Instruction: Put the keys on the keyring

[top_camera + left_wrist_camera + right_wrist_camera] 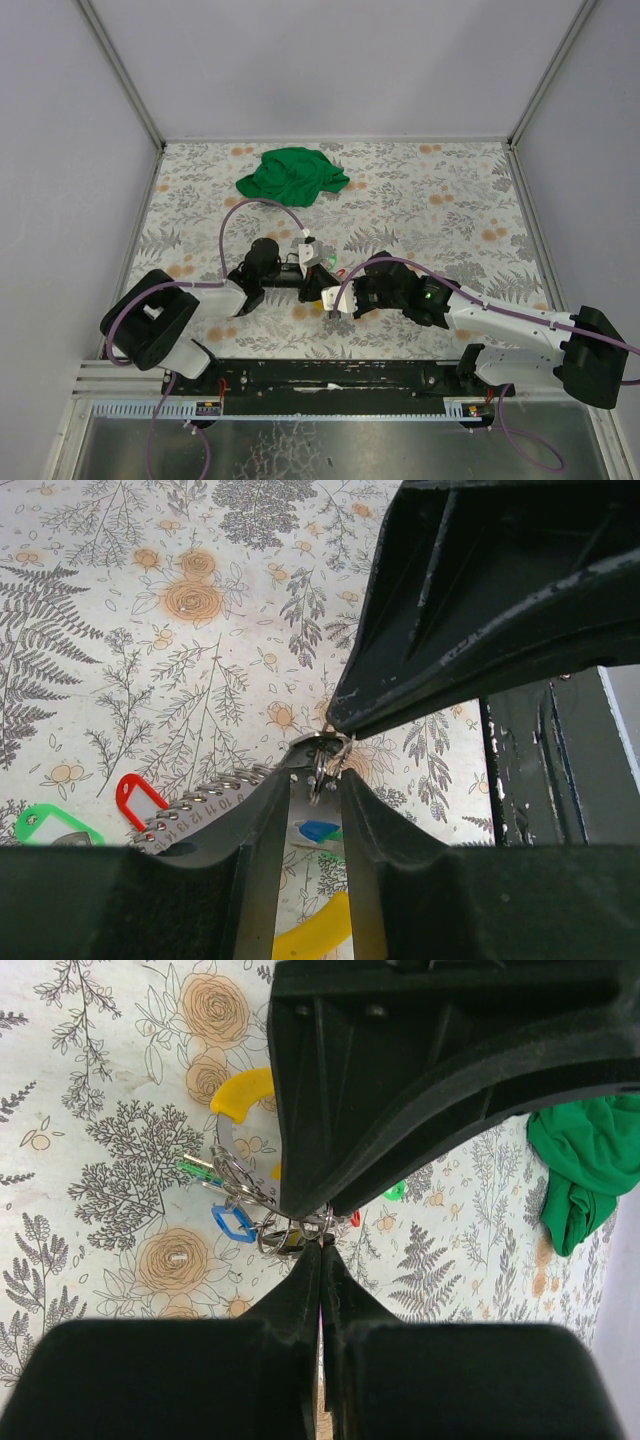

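The two hands meet at the middle of the counter (120,630), and the keyring (240,1182) sits right at their meeting point. In the right wrist view its grey wire loops show just left of centre.

The left hand (318,765) is partly closed and appears to grasp the ring wire between its tips. The right hand (322,1240) is clenched tight with its tips against the same wire. Whether it actually pinches a coil cannot be told.

A blue key (232,1222) and a yellow key (243,1091) lie close under the ring. Whether they are already threaded is unclear. A red key (140,798) and a green key (50,825) lie at the lower left of the left wrist view, well apart from the ring and not on it. A green cloth (290,175) sits near the top of the overhead view, away from the work.

The step in hand looks like prying the coil open. To do it well:
- The left hand should hold the ring steady and level.
- The right hand should work its tips in at the wire's end, spreading only slightly, since thin wire can twist or spring free.
- Both sets of tips should stay close together, so the ring cannot swing.
- The ring should be lifted only a little, so the keys beneath do not drag.
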Available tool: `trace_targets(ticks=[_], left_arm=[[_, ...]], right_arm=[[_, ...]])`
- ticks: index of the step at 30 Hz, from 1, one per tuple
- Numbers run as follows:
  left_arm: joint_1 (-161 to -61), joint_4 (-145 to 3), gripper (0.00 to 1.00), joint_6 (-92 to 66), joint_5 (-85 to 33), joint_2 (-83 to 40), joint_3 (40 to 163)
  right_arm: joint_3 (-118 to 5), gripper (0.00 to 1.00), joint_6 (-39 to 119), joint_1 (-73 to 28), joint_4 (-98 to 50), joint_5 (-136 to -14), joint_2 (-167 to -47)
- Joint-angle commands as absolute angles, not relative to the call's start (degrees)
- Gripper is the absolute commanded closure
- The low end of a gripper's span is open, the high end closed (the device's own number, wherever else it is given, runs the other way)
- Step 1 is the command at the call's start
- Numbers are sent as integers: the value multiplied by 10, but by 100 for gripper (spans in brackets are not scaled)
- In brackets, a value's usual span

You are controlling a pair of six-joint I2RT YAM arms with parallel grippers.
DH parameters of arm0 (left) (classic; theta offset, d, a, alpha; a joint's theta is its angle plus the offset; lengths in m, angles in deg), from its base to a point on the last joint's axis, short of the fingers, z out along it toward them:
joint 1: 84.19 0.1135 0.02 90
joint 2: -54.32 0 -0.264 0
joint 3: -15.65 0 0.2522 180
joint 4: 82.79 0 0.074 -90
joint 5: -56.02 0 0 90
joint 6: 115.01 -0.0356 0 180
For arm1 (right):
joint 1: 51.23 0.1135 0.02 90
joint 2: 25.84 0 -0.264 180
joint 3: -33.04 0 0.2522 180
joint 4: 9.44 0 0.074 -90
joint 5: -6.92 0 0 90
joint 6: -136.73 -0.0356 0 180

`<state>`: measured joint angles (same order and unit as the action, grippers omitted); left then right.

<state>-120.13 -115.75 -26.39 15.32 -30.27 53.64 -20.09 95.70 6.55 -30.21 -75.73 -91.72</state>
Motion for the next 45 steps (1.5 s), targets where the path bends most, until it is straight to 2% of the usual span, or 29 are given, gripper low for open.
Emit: trace_targets(ticks=[1, 4, 7, 8, 16, 22, 27, 34, 38, 45], left_arm=[[-1199, -1164, 76, -268, 173, -317, 561], [-1199, -1166, 84, -264, 176, -322, 564], [-1199, -1173, 99, -258, 178, -323, 563], [-1199, -1174, 100, -257, 178, -323, 561], [-1198, -1216, 100, -212, 86, -288, 523], [-1199, -1336, 100, -114, 11, -264, 477], [-1207, -1362, 100, -109, -12, -256, 464], [-1207, -1301, 100, -154, -15, -238, 468], [-1207, -1281, 100, -165, -15, -234, 470], [-1208, -1272, 100, -170, -10, -233, 473]], right_arm=[[-232, 100, 960, 72, -279, -733, -912], [-233, 100, 960, 72, -280, -731, -912], [-233, 100, 957, 72, -283, -728, -912], [-233, 100, 955, 72, -285, -731, -912], [-176, 100, 905, 72, -284, -777, -863], [-117, 100, 851, 72, -211, -775, -863], [-90, 100, 817, 72, -134, -767, -877], [-46, 76, 791, 71, -46, -814, -811], [-33, 70, 804, 72, 19, -804, -808], [-41, 63, 815, 72, 111, -800, -868]])
